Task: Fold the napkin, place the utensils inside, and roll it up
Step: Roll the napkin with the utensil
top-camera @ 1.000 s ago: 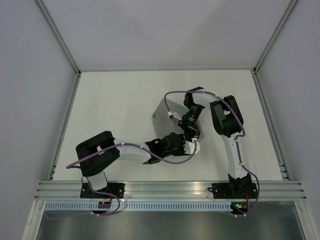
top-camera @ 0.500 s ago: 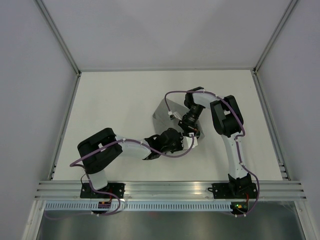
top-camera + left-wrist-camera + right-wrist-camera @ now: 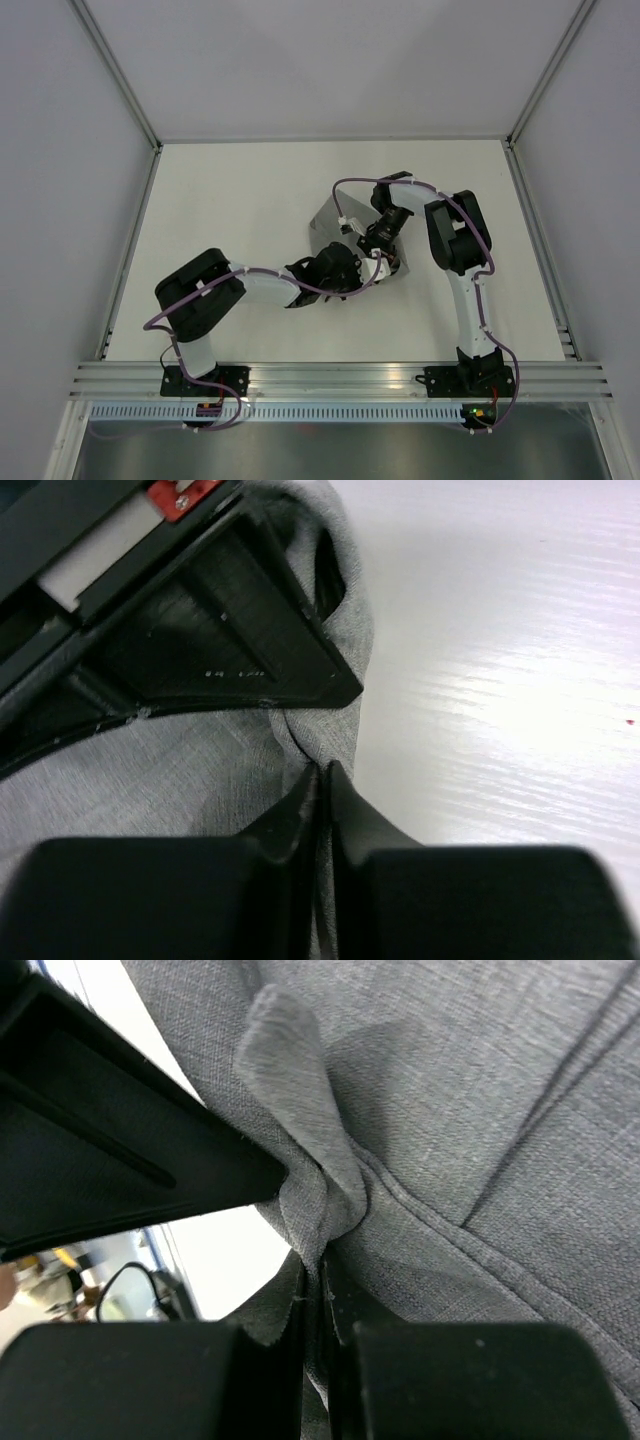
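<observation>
The grey napkin (image 3: 328,226) lies at the table's middle, mostly covered by both arms. My left gripper (image 3: 322,770) is shut on a pinched fold of the napkin (image 3: 180,770) at its near edge. My right gripper (image 3: 320,1260) is shut on a bunched fold of the napkin (image 3: 480,1110) right beside it. In the top view the left gripper (image 3: 362,268) and right gripper (image 3: 374,256) meet over the cloth's near right corner. No utensils are in view.
The white table (image 3: 230,200) is bounded by an aluminium frame and a rail (image 3: 340,378) along the near edge. The other gripper's black body (image 3: 190,620) fills the upper left of the left wrist view.
My left arm has lowered its gripper slightly to the napkin, closing it on the near edge of the cloth. The right gripper has shifted slightly toward it.
</observation>
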`<state>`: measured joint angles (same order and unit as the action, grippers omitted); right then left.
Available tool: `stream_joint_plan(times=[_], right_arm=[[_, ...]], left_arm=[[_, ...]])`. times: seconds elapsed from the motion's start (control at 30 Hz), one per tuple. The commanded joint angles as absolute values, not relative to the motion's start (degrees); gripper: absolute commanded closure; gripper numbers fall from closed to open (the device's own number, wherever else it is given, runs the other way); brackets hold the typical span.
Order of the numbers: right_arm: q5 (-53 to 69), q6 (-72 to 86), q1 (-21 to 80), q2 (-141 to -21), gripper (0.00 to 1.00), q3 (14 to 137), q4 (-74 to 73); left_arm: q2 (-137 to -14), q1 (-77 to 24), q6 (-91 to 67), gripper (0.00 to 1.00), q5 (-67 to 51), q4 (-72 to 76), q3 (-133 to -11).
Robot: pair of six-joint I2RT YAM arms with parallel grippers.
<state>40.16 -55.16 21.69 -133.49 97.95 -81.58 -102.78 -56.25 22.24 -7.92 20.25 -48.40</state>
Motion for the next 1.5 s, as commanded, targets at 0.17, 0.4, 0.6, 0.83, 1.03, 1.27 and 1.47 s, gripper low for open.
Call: stream_joint_plan(times=[0.17, 0.4, 0.6, 0.83, 1.03, 1.27, 1.47], right_arm=[[41.5, -55.8, 21.5, -131.1, 0.95, 97.6, -78.8], [40.4, -55.4, 21.4, -132.7, 0.97, 96.8, -77.5], [39.8, -54.1, 21.3, -135.3, 1.0, 98.8, -78.3], [40.2, -53.9, 20.8, -140.3, 1.0, 102.2, -82.0], [39.7, -53.5, 20.0, -143.5, 1.0, 104.2, -83.3], [40.3, -53.4, 19.4, -144.9, 1.0, 104.1, -83.4], [40.8, -53.4, 19.0, -144.1, 1.0, 103.0, -83.3]], left_arm=[[-104.2, -53.6, 19.3, 0.63, -2.7, 18.1, -48.5], [-100.4, -53.7, 20.2, 0.51, -0.7, 23.8, -45.4], [-98.3, -55.1, 22.9, 0.4, -0.3, 26.7, -44.3], [-97.9, -60.4, 30.0, 0.4, 8.3, 33.7, -42.3], [-98.9, -64.2, 35.9, 0.39, 13.6, 37.4, -41.0], [-103.7, -67.1, 41.2, 0.38, 17.9, 42.5, -41.0], [-107.1, -67.2, 43.1, 0.38, 17.8, 43.6, -41.6]])
